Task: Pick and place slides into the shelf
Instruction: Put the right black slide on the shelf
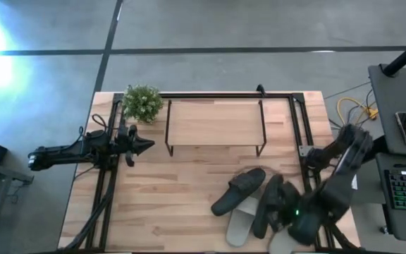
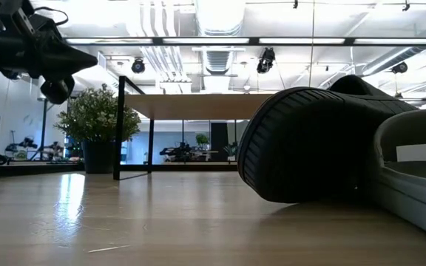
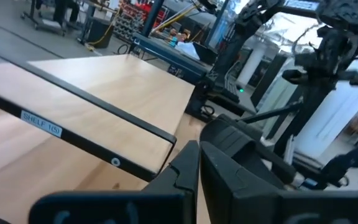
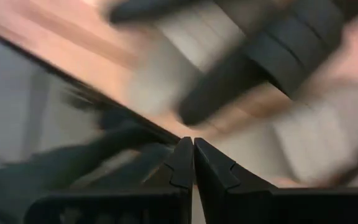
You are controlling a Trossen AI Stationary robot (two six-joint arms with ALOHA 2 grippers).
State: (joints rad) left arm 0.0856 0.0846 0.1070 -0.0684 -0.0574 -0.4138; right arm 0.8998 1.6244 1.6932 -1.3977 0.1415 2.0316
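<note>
Table [image 1: 154, 204]: slides [image 1: 249, 197] just beyond shut right jaws, ungripped

Two dark jointed arms (black cabling), right one showing a green light.

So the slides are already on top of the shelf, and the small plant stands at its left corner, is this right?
Not quite. The high view shows the slides lying in a heap on the table, in front of the shelf, whose top board is bare. The plant does stand by its left corner.
</note>
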